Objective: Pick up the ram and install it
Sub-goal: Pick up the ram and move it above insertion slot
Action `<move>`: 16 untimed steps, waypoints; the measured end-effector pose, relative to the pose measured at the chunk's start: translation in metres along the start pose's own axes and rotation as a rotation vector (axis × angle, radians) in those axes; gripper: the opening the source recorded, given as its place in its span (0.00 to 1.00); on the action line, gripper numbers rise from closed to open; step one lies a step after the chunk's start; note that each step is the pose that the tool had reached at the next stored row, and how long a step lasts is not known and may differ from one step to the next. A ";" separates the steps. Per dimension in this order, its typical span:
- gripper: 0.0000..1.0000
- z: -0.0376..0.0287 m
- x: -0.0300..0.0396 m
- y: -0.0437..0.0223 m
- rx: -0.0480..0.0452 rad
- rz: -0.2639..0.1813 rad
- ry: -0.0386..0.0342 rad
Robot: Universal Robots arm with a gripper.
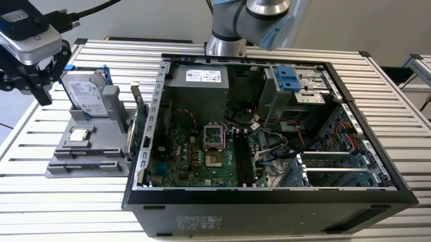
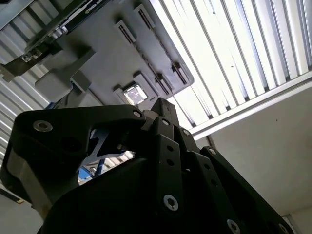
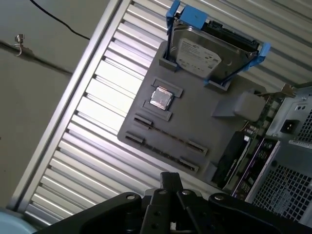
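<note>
The claw [image 3: 170,179] hangs pinched shut, holding nothing. Well apart from it, across the tray [image 3: 195,122], the ram [image 1: 140,128] stands on edge: two slim, long, dark sticks near the processor chip.

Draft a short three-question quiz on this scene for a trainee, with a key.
1. True or false: the hard drive lies inside the computer case.
2. Which small silver part lies on the gray holder near the hard drive? A) a fan B) a processor chip C) a screwdriver
3. In the exterior view, on which side of the computer case is the gripper?

Key:
1. False. It stands on the gray holder, outside the case.
2. B.
3. The exterior view's left, up beside the hard drive.
</note>
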State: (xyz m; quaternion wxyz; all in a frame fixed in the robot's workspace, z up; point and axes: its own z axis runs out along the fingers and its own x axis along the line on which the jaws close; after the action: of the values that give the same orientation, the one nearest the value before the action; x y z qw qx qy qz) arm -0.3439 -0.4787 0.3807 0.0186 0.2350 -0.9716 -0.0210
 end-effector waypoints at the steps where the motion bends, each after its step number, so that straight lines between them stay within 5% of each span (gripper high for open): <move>1: 0.00 0.0000 0.0000 0.0000 0.0003 -0.012 0.0007; 16: 0.00 0.0000 -0.0001 0.0003 0.0039 -0.151 0.0076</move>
State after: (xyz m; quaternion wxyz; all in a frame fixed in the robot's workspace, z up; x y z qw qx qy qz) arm -0.3439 -0.4785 0.3807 0.0202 0.3079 -0.9510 -0.0196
